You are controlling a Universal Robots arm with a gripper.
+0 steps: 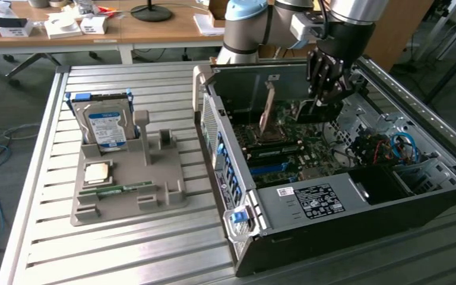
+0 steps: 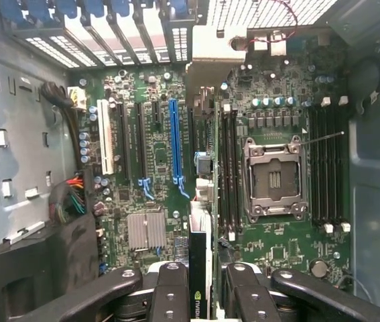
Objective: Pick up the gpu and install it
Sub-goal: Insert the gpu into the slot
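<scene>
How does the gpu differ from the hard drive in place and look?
The gpu is held in the gripper above the motherboard inside the open case; the hard drive stands in the grey tray on the table. The gpu looks dark; the hard drive is silver with a blue label. Both stand on edge.

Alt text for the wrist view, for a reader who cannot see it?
The gripper holds the graphics card edge-on over the motherboard inside an open computer case. A long blue slot lies to one side of the card and an empty processor socket to the other.
</scene>
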